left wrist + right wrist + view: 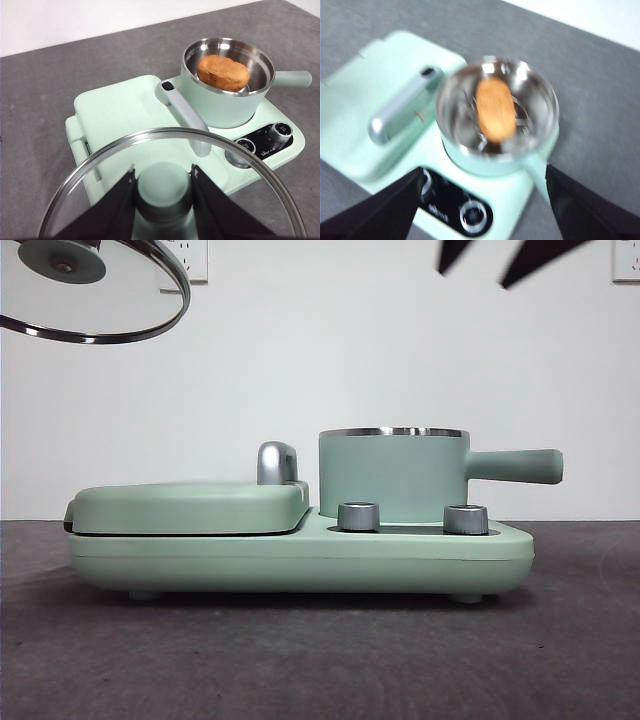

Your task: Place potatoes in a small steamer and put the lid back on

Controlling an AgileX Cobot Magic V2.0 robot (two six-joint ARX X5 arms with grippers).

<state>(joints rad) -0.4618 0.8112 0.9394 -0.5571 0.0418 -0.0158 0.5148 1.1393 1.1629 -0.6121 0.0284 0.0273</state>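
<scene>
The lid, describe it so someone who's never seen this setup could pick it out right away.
Start at the mint-green cooker base on the grey table, then look up, off to the griddle side, away from the small steamer. The lid hangs there in the left gripper, whose fingers clamp its knob. It is the only clear glass disc, steel-rimmed, unlike the opaque green griddle cover.

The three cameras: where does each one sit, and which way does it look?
Front view: low, at table height, looking level at the small steamer; black jaw tips show at the top, and the lid hangs in a top corner.
Left wrist view: on the left arm, looking down; the left gripper holds the lid's knob.
Right wrist view: on the right arm, above the pot, looking down; the right gripper is open.
Both wrist views show the potato inside the steamer.
</scene>
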